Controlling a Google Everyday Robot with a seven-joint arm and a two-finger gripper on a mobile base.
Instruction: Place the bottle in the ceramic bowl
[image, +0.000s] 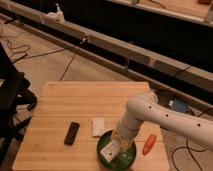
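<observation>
The dark green ceramic bowl (125, 159) sits at the front edge of the wooden table (75, 100), right of centre. A pale cream object that looks like the bottle (110, 149) lies inside it, tilted toward the left rim. My gripper (120, 138) reaches in from the right on a white arm (150, 114) and hangs directly over the bowl, right above the bottle. Whether it touches the bottle is hidden.
A black remote (72, 133) lies left of the bowl and a flat white block (99, 127) sits between them. An orange-red object (149, 144) lies right of the bowl near the table's right edge. Cables run across the floor behind, and a dark chair (12, 95) stands at the left.
</observation>
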